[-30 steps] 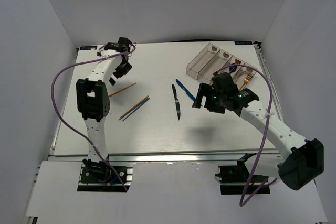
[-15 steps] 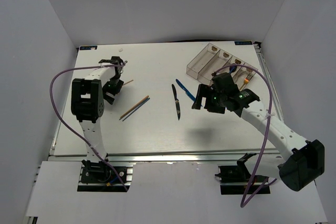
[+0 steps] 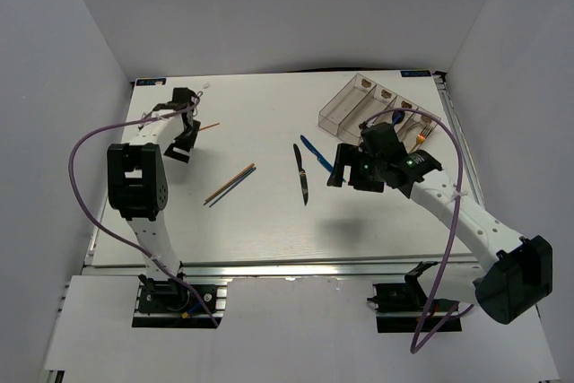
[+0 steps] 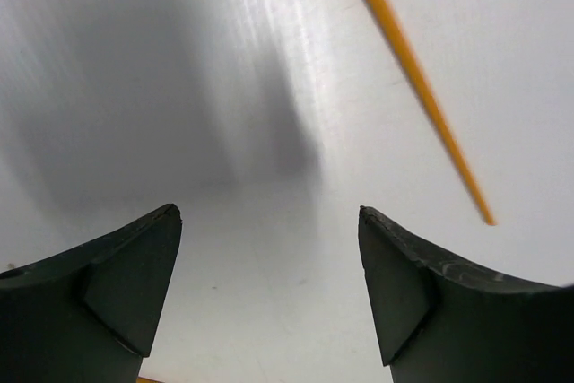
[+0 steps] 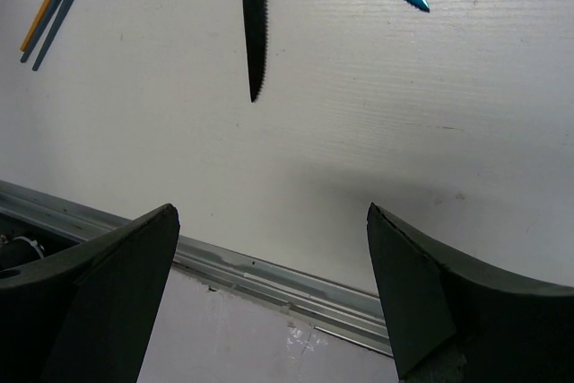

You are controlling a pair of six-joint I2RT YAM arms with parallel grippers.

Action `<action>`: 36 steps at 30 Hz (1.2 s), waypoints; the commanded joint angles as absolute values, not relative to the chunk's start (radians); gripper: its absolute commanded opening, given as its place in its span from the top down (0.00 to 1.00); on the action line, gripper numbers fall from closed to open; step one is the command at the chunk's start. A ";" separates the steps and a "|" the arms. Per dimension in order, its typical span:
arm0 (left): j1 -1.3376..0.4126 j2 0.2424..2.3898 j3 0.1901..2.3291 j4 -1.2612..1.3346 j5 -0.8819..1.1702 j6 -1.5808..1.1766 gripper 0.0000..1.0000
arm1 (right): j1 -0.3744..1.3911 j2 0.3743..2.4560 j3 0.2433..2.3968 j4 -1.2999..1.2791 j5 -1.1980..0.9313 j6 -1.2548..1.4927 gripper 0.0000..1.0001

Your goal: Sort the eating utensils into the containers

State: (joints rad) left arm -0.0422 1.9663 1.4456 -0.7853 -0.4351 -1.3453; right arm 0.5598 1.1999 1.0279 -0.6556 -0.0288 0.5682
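White worktop (image 3: 269, 221), boxed in by pale walls, with both arm bases bolted at the near edge.

Nearest the bases, on the right: right tool (image 3: 345, 170), hanging above the surface with jaws spread wide and gripping nothing. Just beside it to the left: black knife (image 3: 302, 174) and blue knife (image 3: 316, 154), lying flat, close together but apart. Probably poised there to come down on one of the two, more likely the blue, as the nearer.

Leftward at much the same depth: three chopsticks (image 3: 230, 184), laid side by side, touching or nearly so, with no tool near.

Farther back on the left: left tool (image 3: 182, 143), jaws wide with nothing between them, held low over bare surface. Just beside it, a single orange chopstick (image 3: 208, 126), flat on the worktop and outside the jaws rather than between them. Likely set low like this for a pick of that stick. Calls for a sideways shift to straddle it, then a close right down at the surface, given so thin a thing and the risk of nudging it away.

Farthest, at the back right: clear tray (image 3: 336, 109), four long compartments side by side, within the right arm's reach. Shows something gold-coloured toward its right-hand end, partly hidden by the arm and too small to name. Sits well apart from the chopsticks, nearer the knives.
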 commanded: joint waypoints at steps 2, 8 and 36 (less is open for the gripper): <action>0.012 1.991 1.639 -0.791 -0.468 -1.362 0.09 | 0.563 1.230 1.084 -0.663 -0.038 0.552 0.11; 0.078 2.149 1.911 -0.909 -0.479 -1.356 0.08 | 0.563 1.243 1.081 -0.683 -0.035 0.551 0.11; 0.089 2.467 2.198 -1.210 -0.462 -1.310 0.15 | 0.561 1.327 1.068 -0.637 -0.080 0.537 0.11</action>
State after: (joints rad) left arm 0.0921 2.4630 2.1715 -1.1568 -0.4461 -1.2728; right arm 0.5598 1.3437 1.0767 -0.6804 -0.0635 0.5423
